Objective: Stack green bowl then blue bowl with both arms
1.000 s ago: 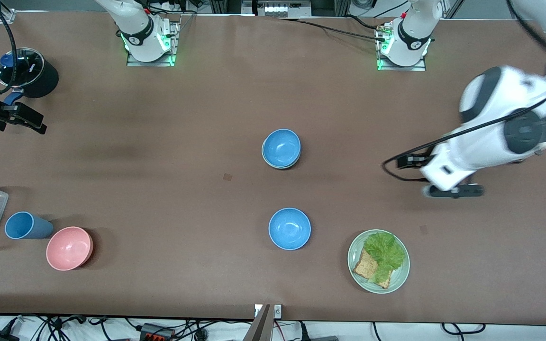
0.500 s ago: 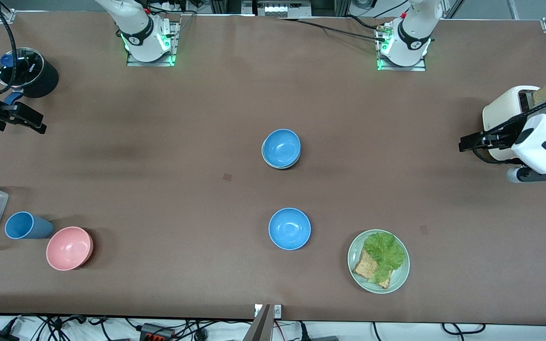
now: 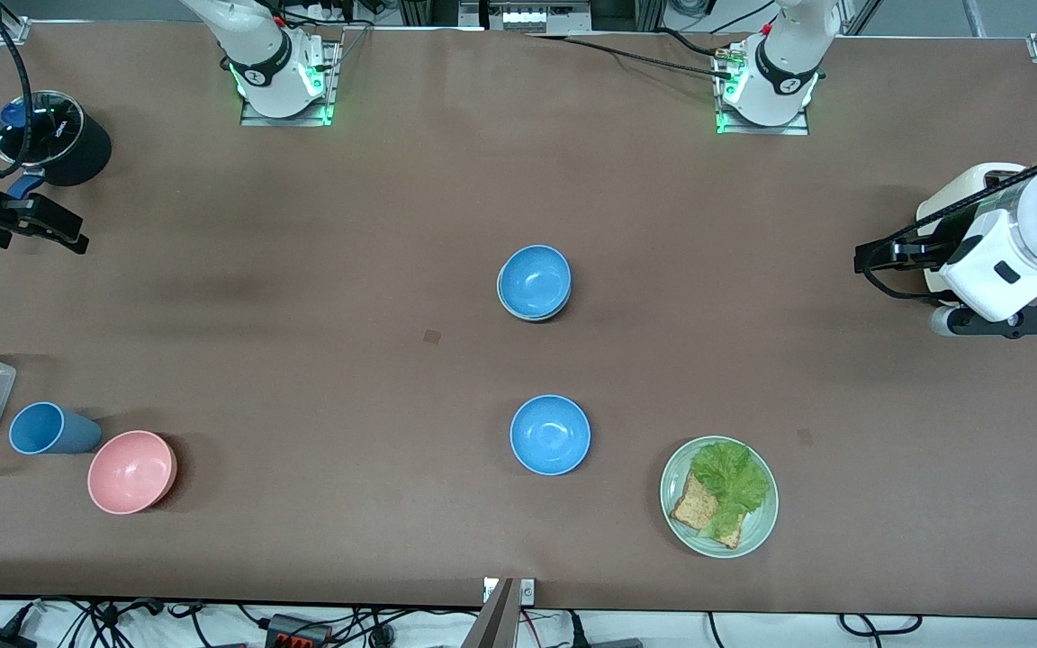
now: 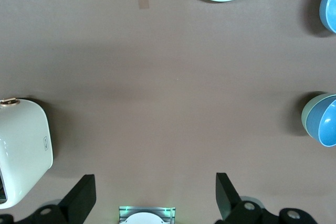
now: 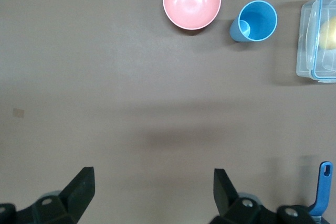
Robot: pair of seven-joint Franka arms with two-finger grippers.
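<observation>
I see blue bowl [image 3: 534,280] nested in green bowl [image 3: 532,310], stack done | left end effector [image 4: 152,198] open, empty, nearer | right end effector [image 5: 152,198] open, waiting

The brown table [image 3: 320,297] carries a blue bowl [image 3: 534,279] seemingly nested in the green bowl [image 4: 308,113], another blue bowl [image 3: 550,435], a lettuce plate [image 3: 758,531], pink bowl [image 3: 131,472], blue cup [image 3: 50,428] and toaster [image 4: 23,150].

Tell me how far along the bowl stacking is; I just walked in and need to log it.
The stack looks done: a small sky-blue bowl sits nested in the pale mint-green bowl at mid-table. Nothing is in hand: the left gripper hangs open beside the white toaster, and the right gripper is open over bare table. A second blue bowl sits alone, nearer the camera.
</observation>
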